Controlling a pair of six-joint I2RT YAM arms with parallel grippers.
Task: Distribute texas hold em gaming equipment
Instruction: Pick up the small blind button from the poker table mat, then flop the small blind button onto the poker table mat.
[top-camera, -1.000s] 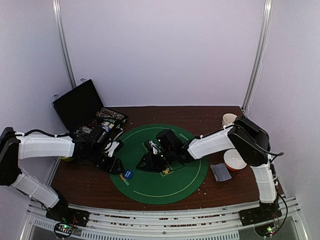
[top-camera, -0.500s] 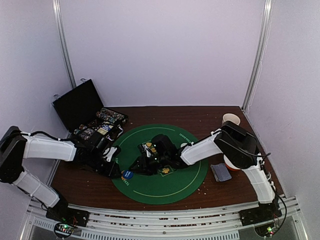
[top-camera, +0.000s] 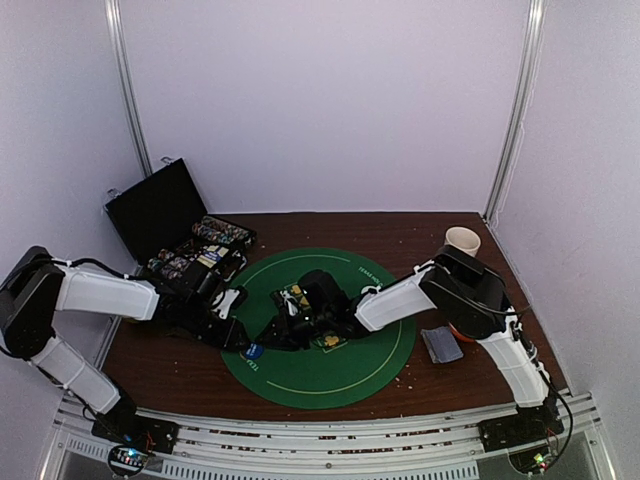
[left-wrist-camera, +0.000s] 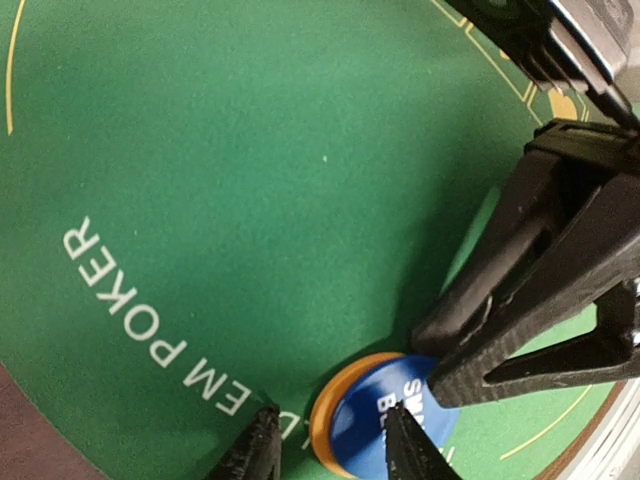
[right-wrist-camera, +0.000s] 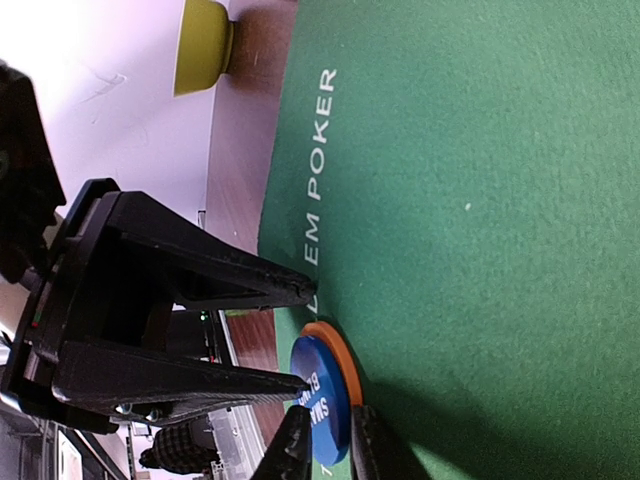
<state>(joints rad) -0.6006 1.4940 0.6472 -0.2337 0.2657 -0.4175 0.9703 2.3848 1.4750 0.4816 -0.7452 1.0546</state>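
A blue disc with white lettering lies on an orange disc at the near-left edge of the round green poker mat. One edge of the blue disc is tipped up off the orange one. My right gripper is shut on that raised edge. My left gripper faces it, open. One of its fingers rests on the blue disc and the other on the mat beside the orange disc. From above, both grippers meet at the blue disc.
An open black case with rows of poker chips stands at the back left. Printed yellow suit marks show mid-mat. Grey cards lie right of the mat. A beige mug is back right, an olive cup far left.
My right gripper slid left across the mat and closed on the blue disc. My left gripper moved in to the same disc and its jaws narrowed.
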